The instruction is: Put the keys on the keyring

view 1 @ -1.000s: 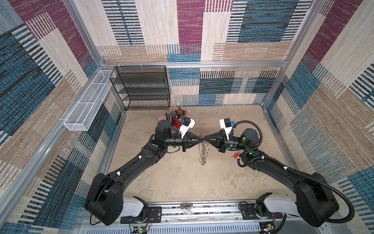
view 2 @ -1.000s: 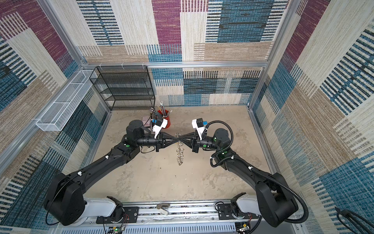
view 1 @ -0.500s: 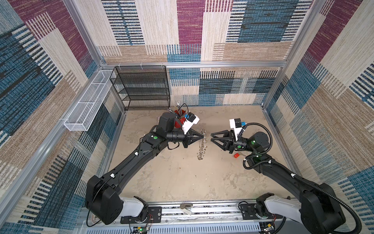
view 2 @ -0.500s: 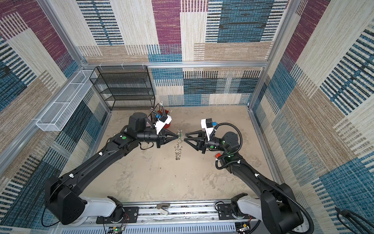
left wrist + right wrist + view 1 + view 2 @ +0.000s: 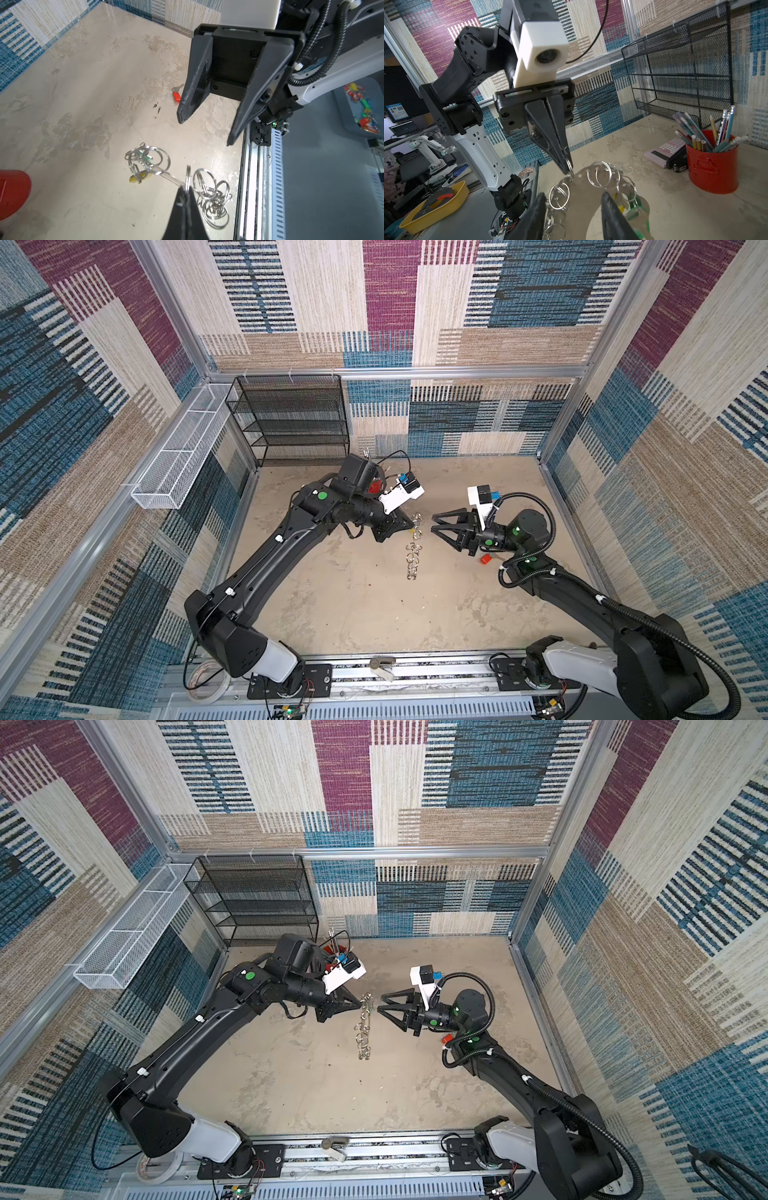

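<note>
The keyring (image 5: 412,549) (image 5: 362,1029) is a grey curved band (image 5: 583,188) edged with silver split rings, and it hangs down to the table. My left gripper (image 5: 412,525) (image 5: 360,1004) (image 5: 185,189) (image 5: 566,168) is shut on one split ring at its upper end. A yellow-tagged key (image 5: 138,179) and a green-tagged key (image 5: 638,207) hang on the rings. My right gripper (image 5: 433,523) (image 5: 381,1004) (image 5: 205,132) (image 5: 573,195) stands open just right of the keyring, holding nothing. The red-tagged key (image 5: 485,559) (image 5: 446,1039) (image 5: 176,97) lies on the table under the right wrist.
A red cup of pencils (image 5: 712,166), a pink calculator (image 5: 666,148) and a black stapler (image 5: 679,160) stand at the back behind the left arm. A black mesh shelf (image 5: 291,423) fills the back left corner. A white wire basket (image 5: 183,456) hangs on the left wall.
The right gripper has opened, let go of the keyring and drawn back to the right. The left gripper stays shut on the ring and has shifted slightly back and left.
</note>
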Robot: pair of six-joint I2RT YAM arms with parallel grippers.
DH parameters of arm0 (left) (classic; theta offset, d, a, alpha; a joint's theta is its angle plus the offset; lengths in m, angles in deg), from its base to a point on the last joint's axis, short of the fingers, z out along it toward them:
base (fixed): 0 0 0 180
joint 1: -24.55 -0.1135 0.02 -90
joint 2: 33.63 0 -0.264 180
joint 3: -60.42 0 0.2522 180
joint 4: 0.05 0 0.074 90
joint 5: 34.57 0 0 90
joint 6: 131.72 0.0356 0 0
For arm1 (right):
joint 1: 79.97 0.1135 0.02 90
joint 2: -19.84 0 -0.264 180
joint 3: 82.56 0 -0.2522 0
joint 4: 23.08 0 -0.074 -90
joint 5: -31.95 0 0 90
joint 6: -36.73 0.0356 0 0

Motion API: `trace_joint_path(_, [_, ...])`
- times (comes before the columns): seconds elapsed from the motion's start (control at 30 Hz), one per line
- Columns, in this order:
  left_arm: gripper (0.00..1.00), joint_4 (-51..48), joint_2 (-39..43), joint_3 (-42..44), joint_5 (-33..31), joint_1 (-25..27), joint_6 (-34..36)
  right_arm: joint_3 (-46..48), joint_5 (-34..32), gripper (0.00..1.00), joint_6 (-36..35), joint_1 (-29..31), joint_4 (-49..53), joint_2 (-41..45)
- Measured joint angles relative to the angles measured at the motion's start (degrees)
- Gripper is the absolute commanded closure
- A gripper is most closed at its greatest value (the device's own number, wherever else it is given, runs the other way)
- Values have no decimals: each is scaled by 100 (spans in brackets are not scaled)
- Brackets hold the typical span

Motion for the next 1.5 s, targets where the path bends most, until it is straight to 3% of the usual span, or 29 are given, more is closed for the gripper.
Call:
trace_joint_path(0.27, [100, -1080, -433, -789, -693, 350, 570, -219, 42, 51, -446, 273, 466, -83])
trace_joint_path(0.5, [100, -1543, -758, -1447, -800, 439, 780, -278, 55, 50, -780, 511, 789, -208])
trace_joint_path(0.97, [100, -2380, -1274, -2312, -859, 575, 975, -278, -7, 69, -973, 562, 955, -205])
trace_joint_path(1.5, [100, -2529, -1335, -2341, -857, 610, 979, -304, -4, 89, -994, 640, 986, -234])
